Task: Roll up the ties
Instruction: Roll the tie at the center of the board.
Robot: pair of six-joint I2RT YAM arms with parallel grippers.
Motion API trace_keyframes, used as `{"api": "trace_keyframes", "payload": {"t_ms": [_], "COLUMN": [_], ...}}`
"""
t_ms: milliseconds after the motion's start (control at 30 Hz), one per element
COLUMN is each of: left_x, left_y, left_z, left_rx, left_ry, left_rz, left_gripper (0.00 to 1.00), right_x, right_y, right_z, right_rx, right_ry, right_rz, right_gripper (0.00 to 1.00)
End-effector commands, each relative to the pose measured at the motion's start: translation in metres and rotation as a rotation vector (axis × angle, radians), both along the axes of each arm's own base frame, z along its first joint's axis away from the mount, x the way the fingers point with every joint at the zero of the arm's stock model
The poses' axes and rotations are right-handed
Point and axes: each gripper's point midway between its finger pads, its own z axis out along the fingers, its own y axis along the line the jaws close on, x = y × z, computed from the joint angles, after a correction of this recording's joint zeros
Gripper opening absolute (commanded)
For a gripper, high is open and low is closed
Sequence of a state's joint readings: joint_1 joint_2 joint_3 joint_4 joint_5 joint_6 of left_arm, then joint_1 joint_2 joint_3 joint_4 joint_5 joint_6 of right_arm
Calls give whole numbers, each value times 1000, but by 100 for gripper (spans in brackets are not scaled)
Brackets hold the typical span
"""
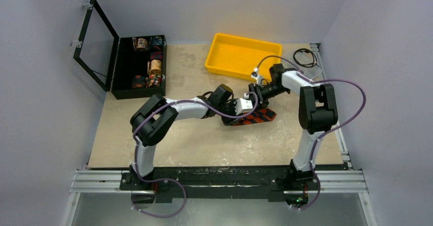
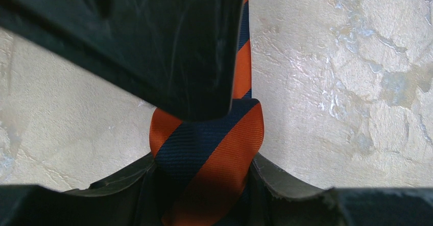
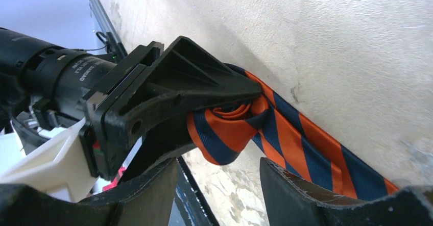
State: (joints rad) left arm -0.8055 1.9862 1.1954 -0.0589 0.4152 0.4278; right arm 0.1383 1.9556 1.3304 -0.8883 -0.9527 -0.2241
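The counter [image 1: 204, 144] is carrying the yellow tray [image 1: 245, 52] at its far side. The tie [image 3: 306, 149], striped orange and navy, is lying flat on the counter near the yellow tray, on the tray's arm-base side, with one end partly rolled. The left pincer [image 2: 207, 144] is clamping that rolled end. The right pincer [image 3: 219, 185], between the roll and the yellow tray, is standing with its jaws apart and is gripping nothing.

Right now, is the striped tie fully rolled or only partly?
Partly rolled. One end of the tie is curled into a small roll inside the left tool; the rest lies flat along the table.
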Motion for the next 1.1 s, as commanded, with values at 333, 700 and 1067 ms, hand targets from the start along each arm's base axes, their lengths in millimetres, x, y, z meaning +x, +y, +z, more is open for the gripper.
{"api": "trace_keyframes", "payload": {"t_ms": [333, 700, 1067], "left_x": [-36, -11, 3], "left_y": [54, 6, -24], "left_z": [-59, 1, 18], "left_rx": [246, -107, -313], "left_ry": [182, 141, 146], "left_rz": [12, 29, 92], "left_gripper": [20, 52, 57], "right_x": [6, 11, 14], "right_y": [10, -31, -37], "right_z": [-34, -75, -95], "right_rx": [-52, -355, -509], "right_ry": [24, -40, -89], "right_rz": [15, 5, 38], "right_gripper": [0, 0, 0]}}
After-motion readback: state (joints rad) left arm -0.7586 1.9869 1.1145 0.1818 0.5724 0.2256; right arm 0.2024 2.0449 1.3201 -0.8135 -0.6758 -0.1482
